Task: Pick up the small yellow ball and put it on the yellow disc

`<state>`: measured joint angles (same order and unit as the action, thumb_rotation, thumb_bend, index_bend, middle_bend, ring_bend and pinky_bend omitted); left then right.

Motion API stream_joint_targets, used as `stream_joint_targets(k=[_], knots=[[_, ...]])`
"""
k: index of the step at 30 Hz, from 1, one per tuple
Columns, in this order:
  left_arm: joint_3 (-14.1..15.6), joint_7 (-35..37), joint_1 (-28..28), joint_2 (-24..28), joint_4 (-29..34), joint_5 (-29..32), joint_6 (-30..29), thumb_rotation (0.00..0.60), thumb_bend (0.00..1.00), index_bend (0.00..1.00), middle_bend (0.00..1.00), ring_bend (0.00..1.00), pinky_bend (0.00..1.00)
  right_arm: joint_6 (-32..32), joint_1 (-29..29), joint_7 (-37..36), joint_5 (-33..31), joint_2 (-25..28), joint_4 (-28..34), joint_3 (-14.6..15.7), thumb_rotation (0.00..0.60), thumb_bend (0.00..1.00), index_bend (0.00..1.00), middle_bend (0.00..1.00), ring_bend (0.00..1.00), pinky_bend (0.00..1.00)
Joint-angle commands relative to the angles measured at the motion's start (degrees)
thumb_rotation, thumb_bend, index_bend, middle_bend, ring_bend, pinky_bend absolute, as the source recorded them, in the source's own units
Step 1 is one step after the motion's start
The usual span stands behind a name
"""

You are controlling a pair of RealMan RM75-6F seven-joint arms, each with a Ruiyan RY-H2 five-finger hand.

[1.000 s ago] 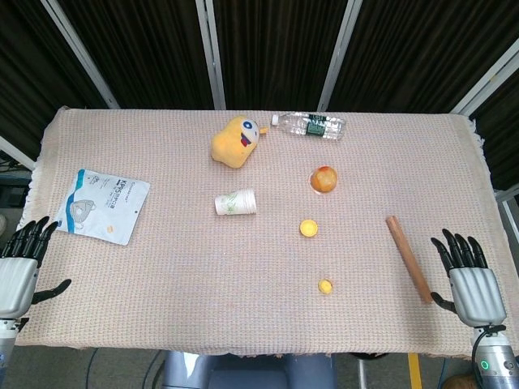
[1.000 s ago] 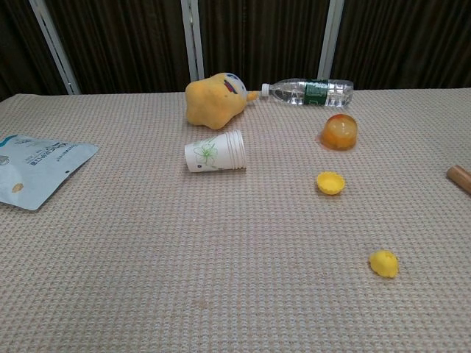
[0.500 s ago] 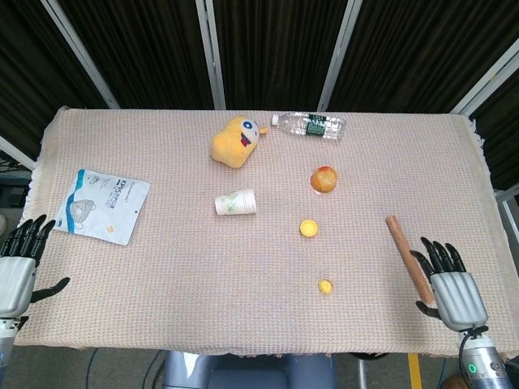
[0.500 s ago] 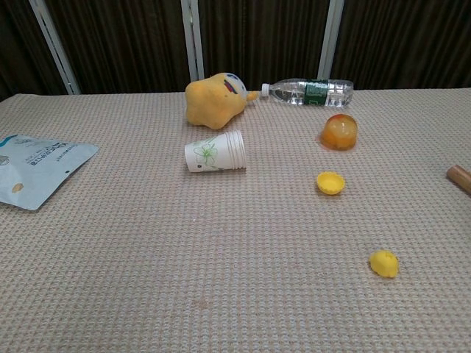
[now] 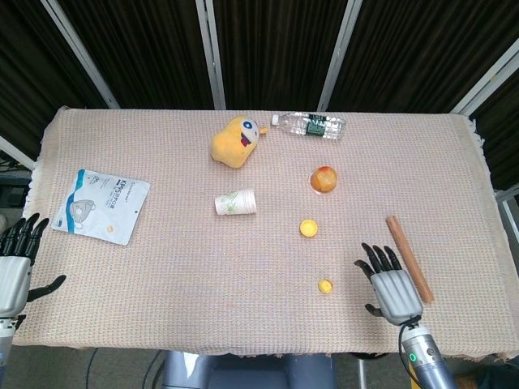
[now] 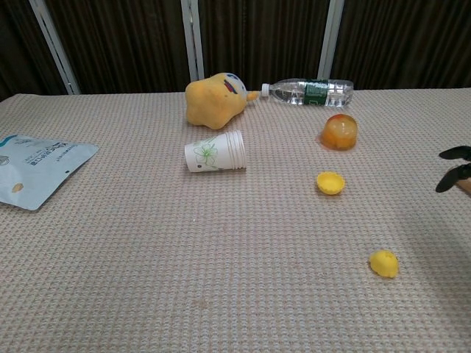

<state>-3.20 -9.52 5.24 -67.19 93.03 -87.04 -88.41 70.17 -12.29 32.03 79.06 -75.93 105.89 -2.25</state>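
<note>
At lower right of the head view, the right hand, fingers spread and empty, hovers near the untouched small yellow ball; pickup and placement on the yellow disc remain.

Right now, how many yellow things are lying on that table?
3: the yellow plush toy at the back beside the water bottle, the yellow disc mid-table, and the small yellow ball nearest the right hand.
</note>
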Motion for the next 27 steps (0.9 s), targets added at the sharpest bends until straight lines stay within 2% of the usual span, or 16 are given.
stream_joint_targets(k=[1, 5, 14, 27], knots=[[0.0, 0.0, 0.0, -0.1, -0.1, -0.1, 0.0, 0.6, 0.0, 0.0, 0.0, 0.0, 0.11, -1.4, -1.8, 5.1, -3.7, -5.1, -1.6, -1.0, 0.6, 0.07, 0.24, 0.0, 0.0, 0.0], [0.1, -0.1, 0.2, -0.1, -0.2, -0.3, 0.2, 0.6, 0.0, 0.0, 0.0, 0.0, 0.11, -1.3, -2.6, 7.9, -7.4, -9.5, -3.3, -2.2, 0.6, 0.07, 0.26, 0.0, 0.0, 0.0], [0.0, -0.2, 0.3, -0.1, -0.2, -0.1, 0.6, 0.6, 0.0, 0.0, 0.0, 0.0, 0.11, 1.3, -3.1, 9.2, -13.0, -17.5, -6.0, -4.3, 0.6, 0.09, 0.28, 0.0, 0.0, 0.0], [-0.1, -1.0, 0.3, -0.1, 0.0, 0.4, 0.7, 0.6, 0.0, 0.0, 0.0, 0.0, 0.11, 3.4, -4.1, 12.3, -14.7, -20.5, -5.2, -3.9, 0.6, 0.11, 0.32, 0.0, 0.0, 0.0]])
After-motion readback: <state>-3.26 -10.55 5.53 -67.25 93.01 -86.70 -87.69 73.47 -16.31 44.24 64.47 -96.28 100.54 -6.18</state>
